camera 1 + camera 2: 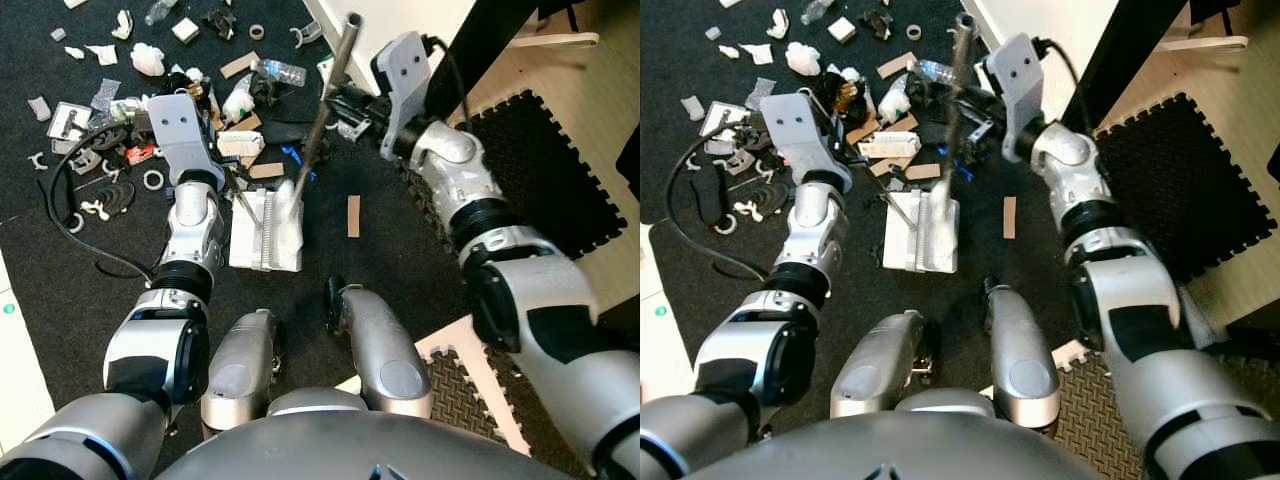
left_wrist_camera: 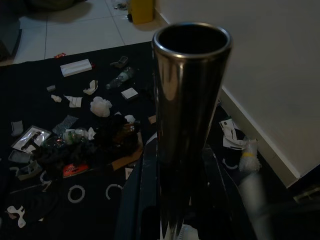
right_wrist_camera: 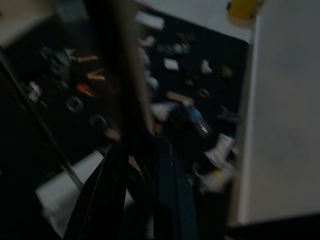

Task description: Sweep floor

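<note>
No readable text, labels, brands, numbers or signs made out, printing on the scattered litter [image 1: 150,100] too small and blurred to be read

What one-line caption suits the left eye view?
Right gripper grips a metal broom handle above a white dustpan beside scattered litter.

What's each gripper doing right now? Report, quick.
Left gripper: shut on the dustpan handle.
Right gripper: shut on the broom pole.

Glossy metal broom handle [image 2: 190,115]; matt black carpet [image 1: 60,290]
</note>
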You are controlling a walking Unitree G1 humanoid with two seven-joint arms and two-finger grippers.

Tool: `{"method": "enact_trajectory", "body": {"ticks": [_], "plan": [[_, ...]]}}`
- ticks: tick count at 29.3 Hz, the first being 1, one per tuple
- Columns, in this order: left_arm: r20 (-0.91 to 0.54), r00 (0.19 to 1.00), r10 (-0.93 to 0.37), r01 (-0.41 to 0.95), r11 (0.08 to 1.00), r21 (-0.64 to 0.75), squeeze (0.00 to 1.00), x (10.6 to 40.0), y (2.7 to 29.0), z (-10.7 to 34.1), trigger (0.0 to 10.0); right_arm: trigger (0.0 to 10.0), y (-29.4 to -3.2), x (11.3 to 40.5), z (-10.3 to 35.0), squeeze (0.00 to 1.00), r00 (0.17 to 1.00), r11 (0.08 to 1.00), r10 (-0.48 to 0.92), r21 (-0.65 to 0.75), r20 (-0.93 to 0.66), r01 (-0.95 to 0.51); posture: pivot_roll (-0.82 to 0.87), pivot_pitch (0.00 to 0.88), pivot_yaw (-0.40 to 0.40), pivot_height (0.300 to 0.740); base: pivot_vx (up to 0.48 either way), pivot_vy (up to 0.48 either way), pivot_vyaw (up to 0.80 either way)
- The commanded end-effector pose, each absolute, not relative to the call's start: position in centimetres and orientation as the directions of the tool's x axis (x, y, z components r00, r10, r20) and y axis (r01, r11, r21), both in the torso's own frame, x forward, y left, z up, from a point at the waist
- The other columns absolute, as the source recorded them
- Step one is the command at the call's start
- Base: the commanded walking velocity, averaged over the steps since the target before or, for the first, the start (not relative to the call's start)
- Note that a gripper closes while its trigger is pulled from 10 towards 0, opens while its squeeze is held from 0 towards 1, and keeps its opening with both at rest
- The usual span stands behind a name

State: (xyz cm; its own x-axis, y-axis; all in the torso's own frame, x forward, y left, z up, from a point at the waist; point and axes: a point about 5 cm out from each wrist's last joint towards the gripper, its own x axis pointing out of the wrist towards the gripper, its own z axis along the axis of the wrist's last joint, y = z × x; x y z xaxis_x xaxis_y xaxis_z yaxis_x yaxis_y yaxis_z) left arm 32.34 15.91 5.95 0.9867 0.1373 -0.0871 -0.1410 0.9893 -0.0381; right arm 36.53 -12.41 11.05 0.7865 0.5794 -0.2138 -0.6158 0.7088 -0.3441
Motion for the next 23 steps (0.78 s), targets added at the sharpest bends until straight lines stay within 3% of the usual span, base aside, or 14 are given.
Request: {"method": "enact_trajectory", "body": {"ticks": [1,9,13,23], "plan": [[-0.248,0.958,0.145,-0.157,0.987,-0.028,0.00,30.5,15.7,2.7,10.0,10.0,-12.6,36.6,11.1,0.00,0.800,0.689,0.559,-0.415,-0.218,-0.595,0.07,0.221,-0.017,0.740,0.000,0.000,0.00],[-0.248,0.958,0.146,-0.157,0.987,-0.025,0.00,30.3,15.8,2.6,10.0,10.0,-13.9,37.1,11.4,0.00,0.870,0.691,0.449,-0.537,-0.204,-0.483,0.07,0.210,-0.017,0.740,0.000,0.000,0.00],[-0.248,0.959,0.140,-0.151,0.988,-0.026,0.00,30.4,15.7,2.7,10.0,10.0,-14.5,36.9,10.3,0.00,0.884,0.650,0.388,-0.602,-0.261,-0.463,0.07,0.209,-0.015,0.740,0.000,0.000,0.00],[-0.248,0.958,0.144,-0.154,0.988,-0.022,0.00,30.3,15.9,2.6,10.0,10.0,-14.5,35.2,6.9,0.00,0.887,0.731,0.320,-0.509,-0.332,-0.454,0.08,0.211,-0.012,0.740,0.000,0.000,0.00]]}}
